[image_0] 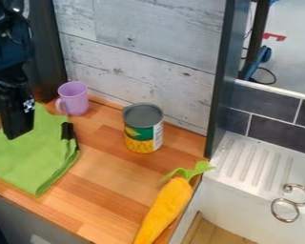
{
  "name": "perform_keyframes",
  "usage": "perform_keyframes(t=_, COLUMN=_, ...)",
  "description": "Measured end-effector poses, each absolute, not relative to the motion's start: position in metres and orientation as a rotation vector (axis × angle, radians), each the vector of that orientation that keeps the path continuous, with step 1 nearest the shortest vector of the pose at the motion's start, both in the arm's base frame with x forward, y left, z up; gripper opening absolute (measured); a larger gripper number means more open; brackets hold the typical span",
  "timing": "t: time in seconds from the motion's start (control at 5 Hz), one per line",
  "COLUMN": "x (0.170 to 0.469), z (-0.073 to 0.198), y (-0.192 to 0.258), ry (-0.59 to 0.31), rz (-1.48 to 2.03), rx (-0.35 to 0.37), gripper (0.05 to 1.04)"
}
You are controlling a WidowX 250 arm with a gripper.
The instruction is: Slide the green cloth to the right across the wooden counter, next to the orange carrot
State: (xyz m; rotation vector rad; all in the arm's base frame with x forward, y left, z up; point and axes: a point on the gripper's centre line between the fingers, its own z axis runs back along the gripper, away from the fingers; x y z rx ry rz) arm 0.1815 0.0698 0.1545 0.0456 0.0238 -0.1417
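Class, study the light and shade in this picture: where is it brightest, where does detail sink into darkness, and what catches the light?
Camera view: the white sink is among the brightest areas, its grooves picked out by soft shading; the black robot arm loses most detail in near-black; the can's rim catches light; the green cloth darkens along its lower right edge.

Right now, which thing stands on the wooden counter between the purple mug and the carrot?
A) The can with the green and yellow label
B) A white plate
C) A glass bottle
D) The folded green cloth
A: the can stands upright to the right of the mug in the camera view, and the carrot lies nearer the camera, past the can.
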Motion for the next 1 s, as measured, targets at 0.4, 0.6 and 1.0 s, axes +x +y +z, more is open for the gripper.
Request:
perform_keyframes(t=0.4, x=0.186, z=0.141, y=0.091, ry=0.029, rz=-0.109, rx=0.057, gripper=1.001)
perform_keyframes(t=0.6, x=0.195, z=0.132, y=0.113, ry=0.032, rz=-0.083, rx=0.082, gripper=1.001)
perform_keyframes(t=1.0, x=0.215, z=0.103, y=0.147, ry=0.007, rz=-0.077, rx=0.148, gripper=1.001)
